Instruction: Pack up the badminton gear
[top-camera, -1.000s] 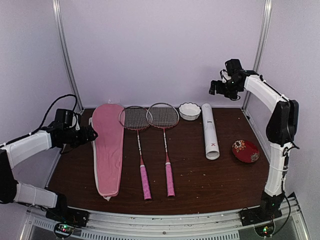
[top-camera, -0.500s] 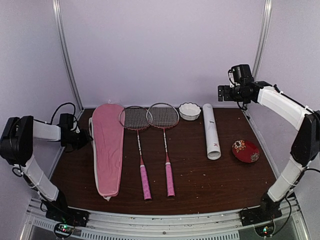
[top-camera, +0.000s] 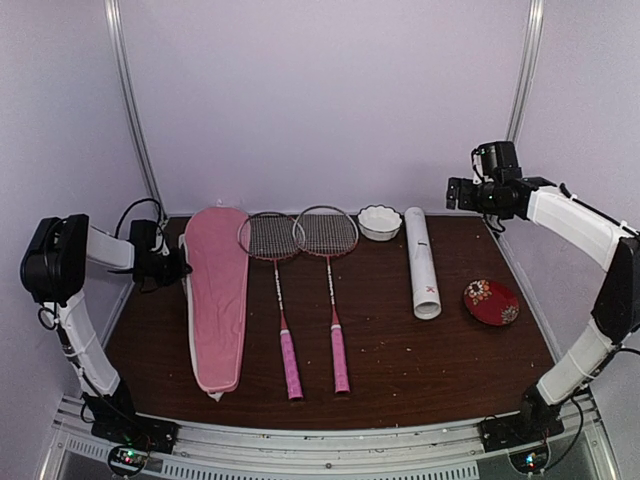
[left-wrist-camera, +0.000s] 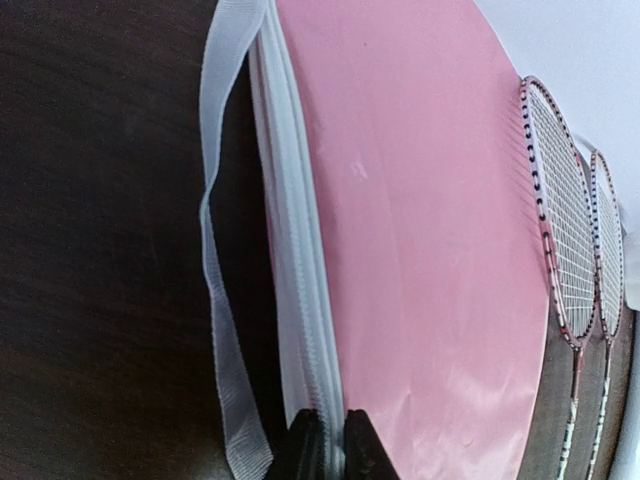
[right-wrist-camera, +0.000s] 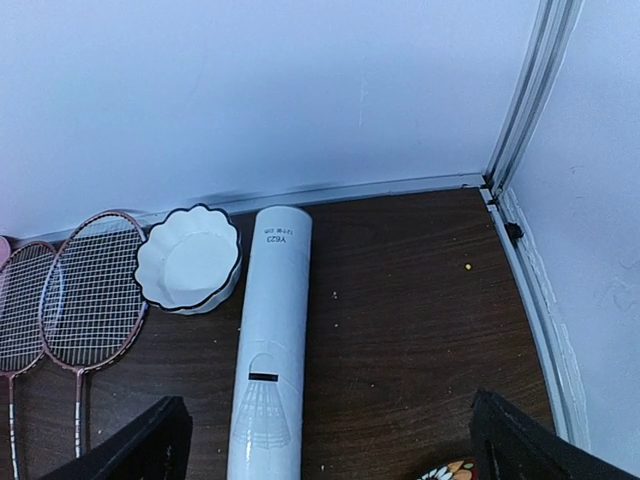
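left gripper (left-wrist-camera: 335, 455) nearly closed, pinching the white zipper edge of the pink racket cover (left-wrist-camera: 420, 250); right gripper (right-wrist-camera: 335, 445) wide open, holding nothing.

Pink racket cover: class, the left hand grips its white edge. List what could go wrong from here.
The left hand pinches only the thin white zipper edge of the pink cover; it may slip out.
The loose white strap lies right beside that grip and could snag.
Pulling could drag the cover into the nearest racket.
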